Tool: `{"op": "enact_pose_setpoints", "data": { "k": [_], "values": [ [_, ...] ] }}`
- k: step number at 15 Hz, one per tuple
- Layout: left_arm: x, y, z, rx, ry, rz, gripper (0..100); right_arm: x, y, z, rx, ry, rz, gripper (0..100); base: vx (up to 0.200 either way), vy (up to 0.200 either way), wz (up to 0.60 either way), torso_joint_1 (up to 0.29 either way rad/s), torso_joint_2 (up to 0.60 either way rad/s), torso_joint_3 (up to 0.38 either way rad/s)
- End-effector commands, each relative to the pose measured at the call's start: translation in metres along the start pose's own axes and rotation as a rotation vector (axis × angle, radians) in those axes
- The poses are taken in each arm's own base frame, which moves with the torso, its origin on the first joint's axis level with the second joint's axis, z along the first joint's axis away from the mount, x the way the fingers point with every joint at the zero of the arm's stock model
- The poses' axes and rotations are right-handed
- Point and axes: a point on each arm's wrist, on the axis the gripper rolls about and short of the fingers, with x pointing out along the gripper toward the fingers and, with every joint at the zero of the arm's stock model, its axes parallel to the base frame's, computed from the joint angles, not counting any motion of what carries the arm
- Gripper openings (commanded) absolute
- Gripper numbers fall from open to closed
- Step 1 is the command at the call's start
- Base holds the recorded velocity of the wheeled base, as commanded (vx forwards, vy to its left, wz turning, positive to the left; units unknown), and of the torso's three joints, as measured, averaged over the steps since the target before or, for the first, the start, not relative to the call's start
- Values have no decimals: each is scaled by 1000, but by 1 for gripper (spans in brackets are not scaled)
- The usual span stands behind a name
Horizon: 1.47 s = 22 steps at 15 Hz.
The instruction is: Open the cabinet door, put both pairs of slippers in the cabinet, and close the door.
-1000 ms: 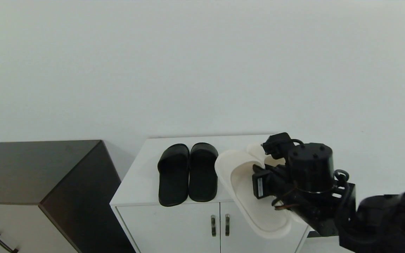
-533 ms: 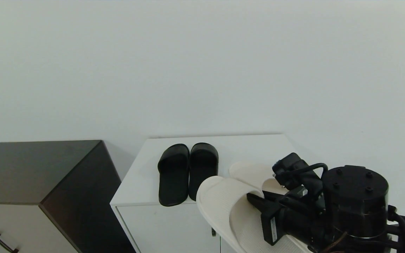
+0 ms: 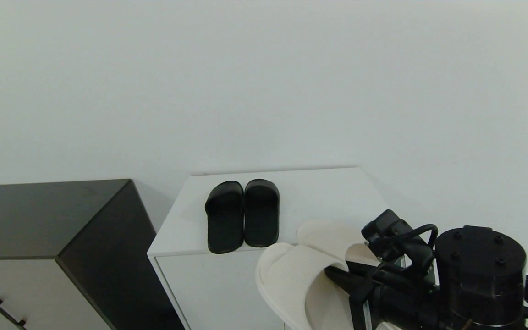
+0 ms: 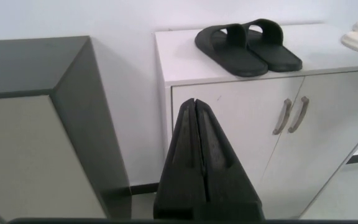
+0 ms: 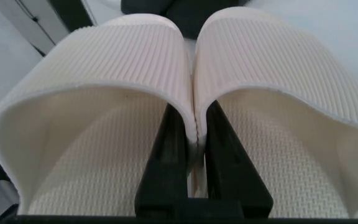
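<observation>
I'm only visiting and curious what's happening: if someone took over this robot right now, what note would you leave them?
The right gripper has its fingers shut on the white slippers, pinching both straps together and holding the pair up by the front right of the white cabinet.
The left gripper has its fingers shut on nothing, low in front of the cabinet.
The black slippers sit side by side on the cabinet top.
The cabinet doors are both closed.
Done: white pair in hand.
Left: open a door, put both pairs inside, close the door.
</observation>
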Motion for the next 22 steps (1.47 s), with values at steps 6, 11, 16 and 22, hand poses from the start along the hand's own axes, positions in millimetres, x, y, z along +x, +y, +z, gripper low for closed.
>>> {"op": "enact_pose_setpoints", "data": {
  "k": [6, 11, 16, 22],
  "values": [
    [0, 0, 0, 1, 0, 0, 0, -2, -1, -5, -7, 14, -2, 0, -133, 0, 0, 4, 2, 1],
    [0, 0, 0, 1, 0, 0, 0, -7, -2, -9, -27, 26, 22, 0, 0, 0, 0, 0, 0, 0],
    [0, 0, 0, 1, 0, 0, 0, -8, -2, -12, -28, 36, 31, 0, 0, 0, 0, 0, 0, 0],
    [0, 0, 0, 1, 0, 0, 0, -8, -2, -15, -31, 48, 35, 0, 0, 0, 0, -19, 37, 22]
  ]
}}
